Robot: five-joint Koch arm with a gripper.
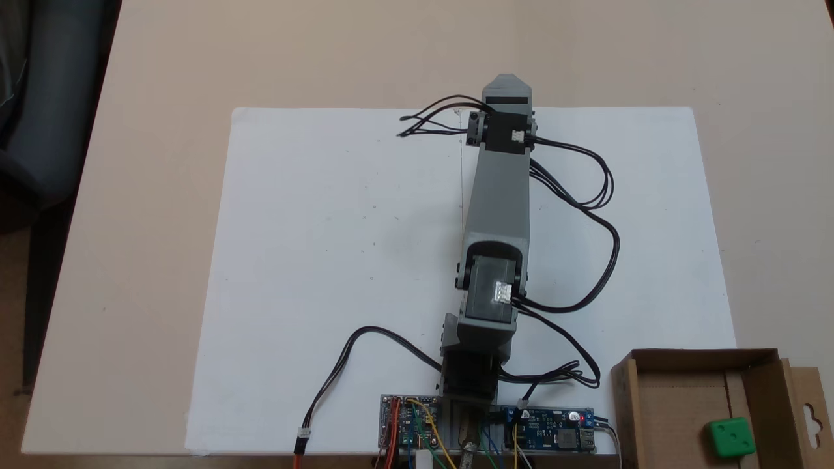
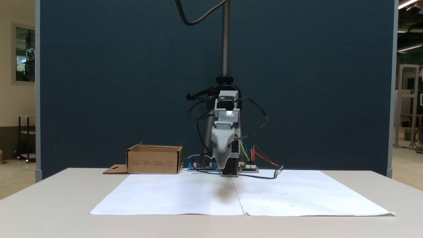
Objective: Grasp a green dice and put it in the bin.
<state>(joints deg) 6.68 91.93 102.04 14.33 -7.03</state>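
Observation:
The green dice (image 1: 731, 438) lies inside the bin (image 1: 677, 394), a brown cardboard box at the lower right corner of a fixed view, close to its flap side. In another fixed view the bin (image 2: 154, 162) stands at the left of the arm's base and its walls hide the dice. The grey arm stretches out over the white paper, far from the bin. My gripper (image 1: 507, 85) hangs at the arm's far end and points at a slant well above the paper (image 2: 228, 172). Nothing shows in it. Its jaws overlap, so their gap is hidden.
A white paper sheet (image 1: 339, 260) covers the middle of the beige table. Circuit boards (image 1: 554, 431) and loose black cables (image 1: 586, 195) sit around the arm's base. A dark partition (image 2: 99, 82) stands behind the table.

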